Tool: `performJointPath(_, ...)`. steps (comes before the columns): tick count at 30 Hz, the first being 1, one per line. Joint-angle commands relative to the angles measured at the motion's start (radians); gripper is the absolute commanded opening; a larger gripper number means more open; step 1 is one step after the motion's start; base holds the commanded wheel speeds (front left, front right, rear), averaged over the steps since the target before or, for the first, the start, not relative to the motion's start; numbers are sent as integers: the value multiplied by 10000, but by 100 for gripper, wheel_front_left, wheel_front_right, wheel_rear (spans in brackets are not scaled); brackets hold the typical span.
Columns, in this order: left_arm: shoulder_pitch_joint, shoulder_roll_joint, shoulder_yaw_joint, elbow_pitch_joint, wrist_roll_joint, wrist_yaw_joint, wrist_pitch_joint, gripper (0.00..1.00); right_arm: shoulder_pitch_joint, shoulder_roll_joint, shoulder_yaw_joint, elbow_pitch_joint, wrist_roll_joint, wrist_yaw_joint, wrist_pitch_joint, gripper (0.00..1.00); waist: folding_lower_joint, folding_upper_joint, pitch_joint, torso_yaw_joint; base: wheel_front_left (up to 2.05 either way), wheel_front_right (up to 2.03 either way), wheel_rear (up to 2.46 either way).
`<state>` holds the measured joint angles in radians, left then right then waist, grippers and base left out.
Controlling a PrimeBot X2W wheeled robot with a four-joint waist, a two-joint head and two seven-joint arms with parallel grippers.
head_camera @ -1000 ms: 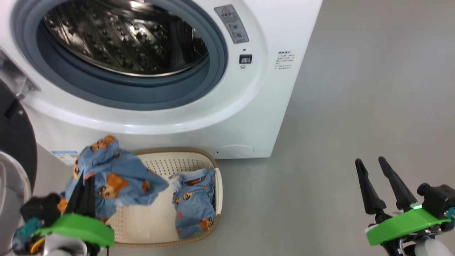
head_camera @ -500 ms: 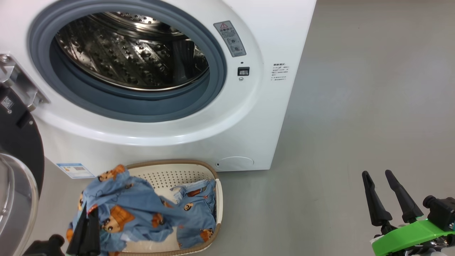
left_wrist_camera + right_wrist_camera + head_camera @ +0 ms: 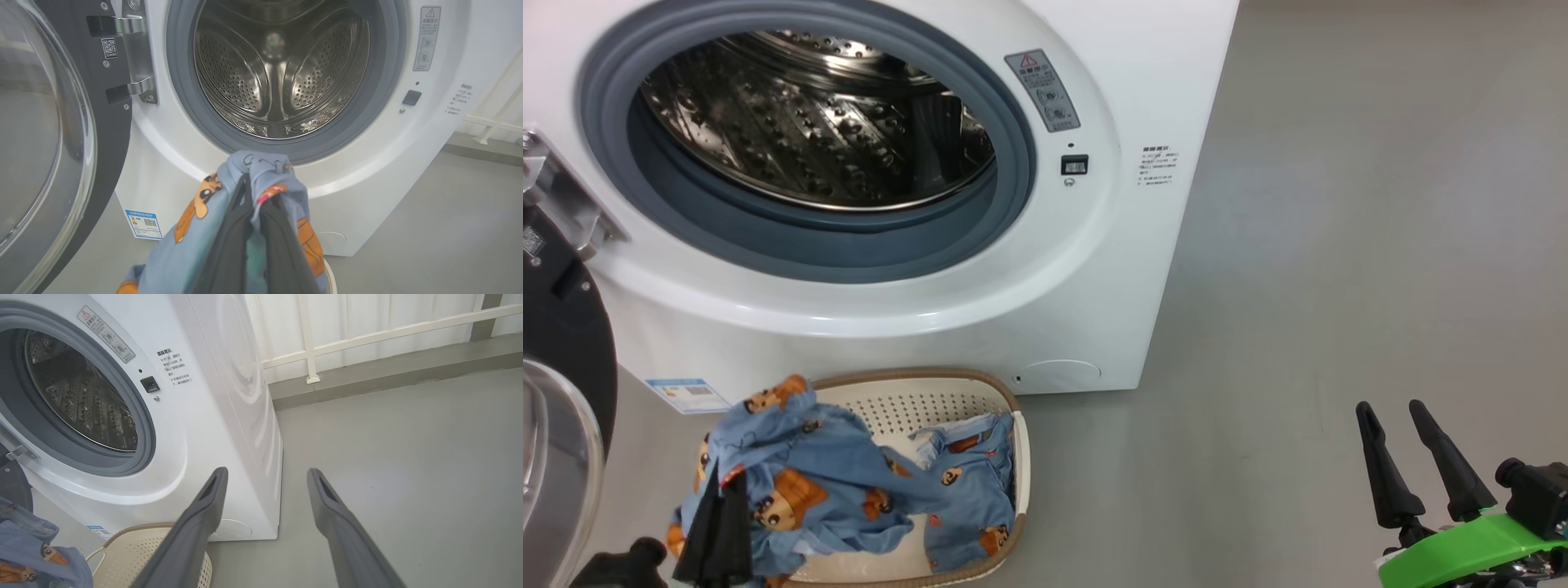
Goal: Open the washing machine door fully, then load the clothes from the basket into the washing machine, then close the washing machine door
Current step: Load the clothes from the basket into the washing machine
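Observation:
The white washing machine (image 3: 1094, 269) stands with its steel drum (image 3: 809, 122) exposed. Its washing machine door (image 3: 560, 351) hangs swung wide at the left, and the glass bowl (image 3: 41, 134) shows in the left wrist view. The cream basket (image 3: 907, 408) sits on the floor in front of the machine. My left gripper (image 3: 719, 486) is shut on one bear-print garment (image 3: 800, 474), lifted over the basket's left side; the gripper (image 3: 257, 192) faces the drum (image 3: 282, 73), below the opening. The second garment (image 3: 972, 498) lies in the basket's right end. My right gripper (image 3: 1390, 406) is open and holds nothing, over bare floor at the right.
A blue label sticker (image 3: 686, 394) is on the machine's lower left front. Grey floor (image 3: 1339, 245) spreads to the right of the machine. In the right wrist view, a white railing (image 3: 310, 347) and a low ledge run behind the machine.
The head camera has tilted up, so more of the drum opening shows. The held garment now sits lower against the basket than a second ago. The right gripper has stayed open.

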<state>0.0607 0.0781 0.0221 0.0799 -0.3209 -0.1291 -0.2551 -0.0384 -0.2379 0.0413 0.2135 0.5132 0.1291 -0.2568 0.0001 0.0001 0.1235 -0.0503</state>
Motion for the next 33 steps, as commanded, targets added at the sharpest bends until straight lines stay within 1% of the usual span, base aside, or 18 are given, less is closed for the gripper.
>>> performJointPath(1, -503, 58, 386, -324, -29, -15, -66, 0, -49, -105, 125, -262, 180, 16, -49, 100, -1, -1, 132, -26, 0, 0, 0)
performJointPath(7, -1154, 30, 376, -315, -94, -15, -66, 0, -235, 4, 125, -339, 153, 16, -49, 100, -1, -1, 475, -98, 0, 0, 0)
performJointPath(10, -1729, 141, 349, -276, -72, -15, -66, 0, -367, 71, 160, -368, 151, 16, -49, 100, -1, -1, 742, -151, 0, 0, 0)
performJointPath(15, -3233, 276, 504, -38, -71, -15, -66, 0, -691, 157, 256, -405, 141, 16, -49, 100, -1, -1, 1297, -268, 0, 0, 0)
performJointPath(20, -5039, 613, 596, 472, -24, -15, -66, 0, -1086, 210, 332, -452, 148, 16, -49, 100, -1, -1, 1894, -451, 0, 0, 0)
performJointPath(25, -6772, 971, 693, 1446, 52, -15, -66, 0, -1453, 291, 385, -515, 144, 16, -49, 100, -1, -1, 2412, -737, 0, 0, 0)
performJointPath(30, -8232, 1364, 305, 2952, 278, -15, -66, 0, -1744, 392, 429, -594, 158, 16, -49, 100, -1, -1, 2885, -1044, 0, 0, 0)
performJointPath(33, -9053, 1446, 130, 4002, 233, -15, -66, 0, -1896, 481, 500, -634, 153, 16, -49, 100, -1, -1, 3174, -1195, 0, 0, 0)
